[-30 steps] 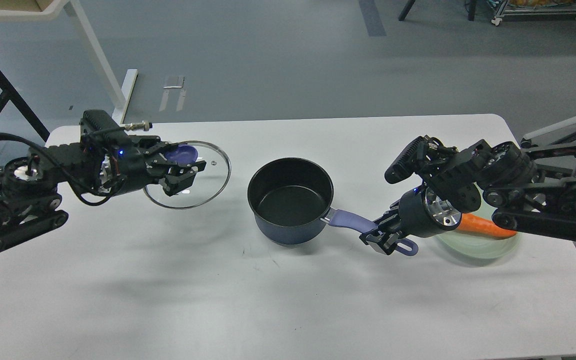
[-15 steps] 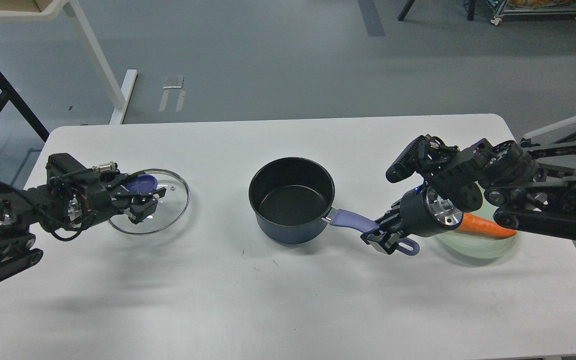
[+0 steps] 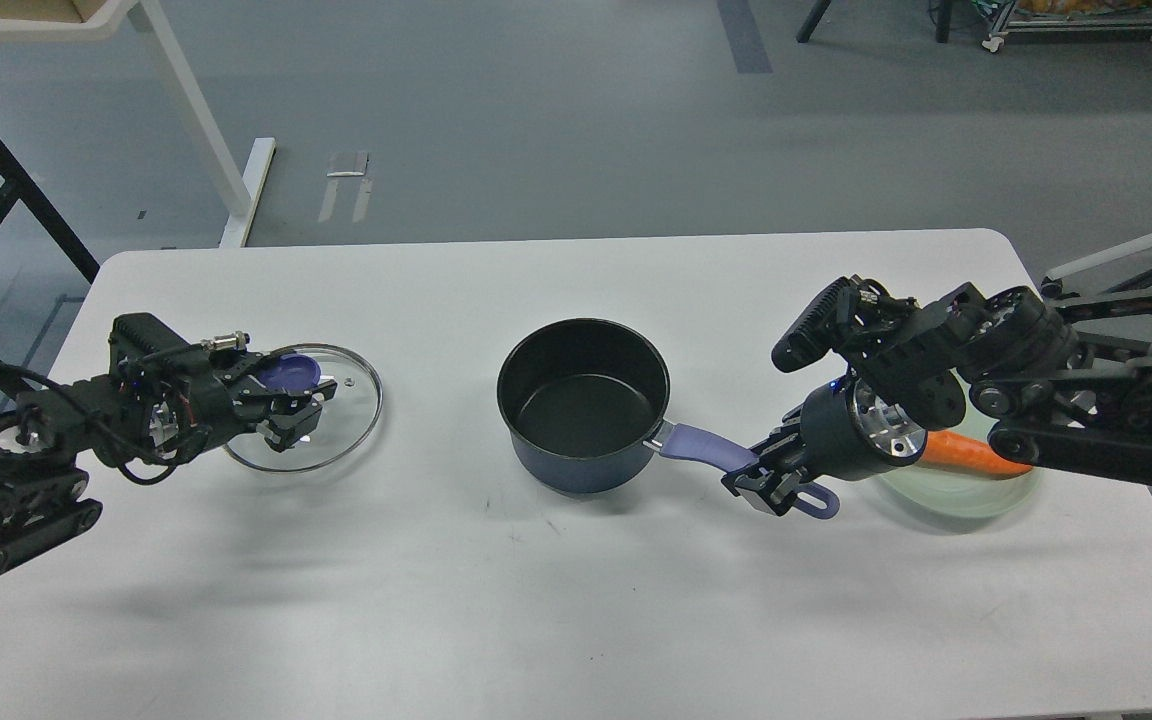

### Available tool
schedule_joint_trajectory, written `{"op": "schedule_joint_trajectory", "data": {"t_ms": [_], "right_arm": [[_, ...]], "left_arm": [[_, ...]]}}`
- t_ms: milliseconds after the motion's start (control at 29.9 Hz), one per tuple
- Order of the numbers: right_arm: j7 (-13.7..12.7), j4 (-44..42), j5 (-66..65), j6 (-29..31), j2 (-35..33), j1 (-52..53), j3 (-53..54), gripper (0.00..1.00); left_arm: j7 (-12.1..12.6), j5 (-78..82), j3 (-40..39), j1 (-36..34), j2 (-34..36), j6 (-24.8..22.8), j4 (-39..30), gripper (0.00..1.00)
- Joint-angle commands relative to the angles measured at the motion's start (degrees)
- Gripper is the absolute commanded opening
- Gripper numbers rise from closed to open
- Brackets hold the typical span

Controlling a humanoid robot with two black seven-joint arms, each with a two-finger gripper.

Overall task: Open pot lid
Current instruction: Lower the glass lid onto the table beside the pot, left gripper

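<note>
**A:** Sitting open near the middle of the white table point(image 3: 556, 600), the pot point(image 3: 583, 400) shows its black inside, with its long handle running out to the right. Where is the lid?

**B:** The lid point(image 3: 341, 415) lies well apart from the pot, over on the left part of the table, with a bare stretch of tabletop between the two. The left gripper point(image 3: 291, 405) is over it, fingers on either side of the purple-blue knob. From this angle I cannot tell whether they are pressed on the knob or slack around it.

**A:** And the other side?

**B:** The right gripper point(image 3: 771, 480) is clamped on the far end of the pot's handle; the hole at the handle's tip pokes out just past its fingers.

**A:** How much room is there around things?

**B:** The front half of the table is bare from left to right. The lid sits near the table's left edge, though fully on the surface. Behind the pot, bare tabletop runs to the far edge. On the right it is tighter: a pale green plate point(image 3: 976, 495) with a carrot point(image 3: 976, 455) on it sits just beside the right gripper's wrist, near the right edge, partly hidden by the arm.
</note>
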Motion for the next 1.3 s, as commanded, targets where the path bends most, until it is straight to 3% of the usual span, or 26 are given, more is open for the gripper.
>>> {"op": "schedule_joint_trajectory", "data": {"t_ms": [0,301,435,635,769,1170,1270], "right_arm": [[0.0,0.0,0.0,0.0,0.0,0.1,0.0,0.17],[0.0,0.0,0.0,0.0,0.3,-0.1,0.0,0.17],[0.0,0.0,-0.1,0.0,0.5,-0.1,0.0,0.17],[0.0,0.0,-0.1,0.0,0.5,-0.1,0.0,0.17],[0.0,0.0,-0.2,0.0,0.5,-0.1,-0.2,0.18],[0.0,0.0,-0.2,0.0,0.3,-0.1,-0.2,0.19],[0.0,0.0,-0.3,0.0,0.2,-0.1,-0.2,0.30]], "left_arm": [[0.1,0.0,0.0,0.4,0.0,0.0,0.0,0.49],[0.2,0.0,-0.1,0.4,-0.1,0.0,0.0,0.51],[0.4,0.0,0.0,0.4,-0.1,0.1,0.0,0.63],[0.4,0.0,-0.1,1.7,0.0,0.1,0.0,0.64],[0.4,0.0,-0.1,1.7,-0.1,0.1,-0.1,0.75],[0.0,-1.5,-0.3,0.9,-0.2,2.2,-1.3,0.86],[-0.1,-5.0,-0.4,0.6,-0.1,2.1,-1.8,0.87]]}}
